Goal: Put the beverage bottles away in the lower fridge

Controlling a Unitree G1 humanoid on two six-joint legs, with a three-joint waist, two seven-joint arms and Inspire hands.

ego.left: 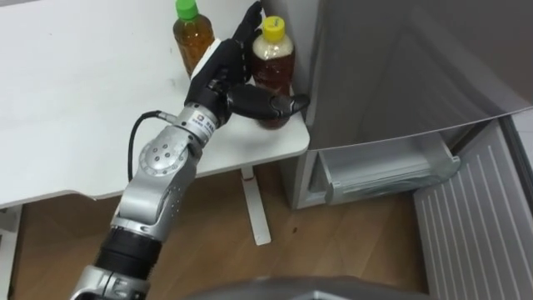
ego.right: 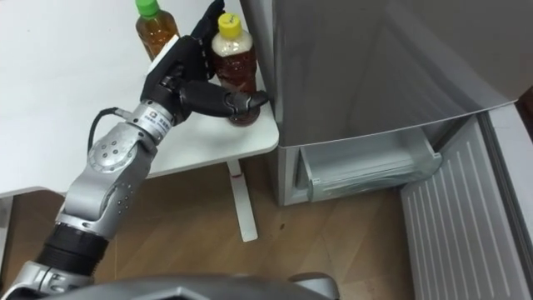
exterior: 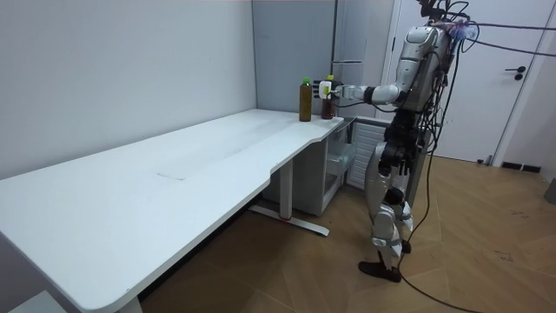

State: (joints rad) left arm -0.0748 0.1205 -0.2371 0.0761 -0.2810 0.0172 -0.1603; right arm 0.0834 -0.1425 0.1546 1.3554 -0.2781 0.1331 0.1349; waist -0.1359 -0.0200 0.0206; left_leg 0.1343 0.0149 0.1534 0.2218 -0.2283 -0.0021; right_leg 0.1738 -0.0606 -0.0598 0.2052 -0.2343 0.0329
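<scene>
Nearest the camera the left arm is seen reaching up from the lower left over the wooden floor (ego.left: 216, 242); to its right, low down, the lower fridge compartment (ego.left: 383, 171) is seen standing open with a clear bin at its front, so the way in is judged free; beyond, at the corner of the table (ego.left: 83, 100) just beside the fridge (ego.left: 375, 75), the yellow-capped bottle (ego.left: 275, 62) stands upright and is cupped by the still open left robot hand (ego.left: 218, 71), the thumb being laid across its front low down and the fingers (ego.left: 248, 21) raised behind it; a little farther back the green-capped bottle (ego.left: 191, 37) stands upright on the table, and whether the back of the robot hand touches it cannot be told. The step in hand is judged to be the securing of the first drink, which does not look lifted yet; it would be done well if the fingers were curled fully round the body before any lift, since a hold resting mostly on the thumb could let the bottle tip off the near edge; the bottle should be raised straight, kept off the fridge, and the neighbouring bottle should not be knocked; a deep bend is expected to be needed for the low compartment; both drinks are judged to be left to stow.
</scene>
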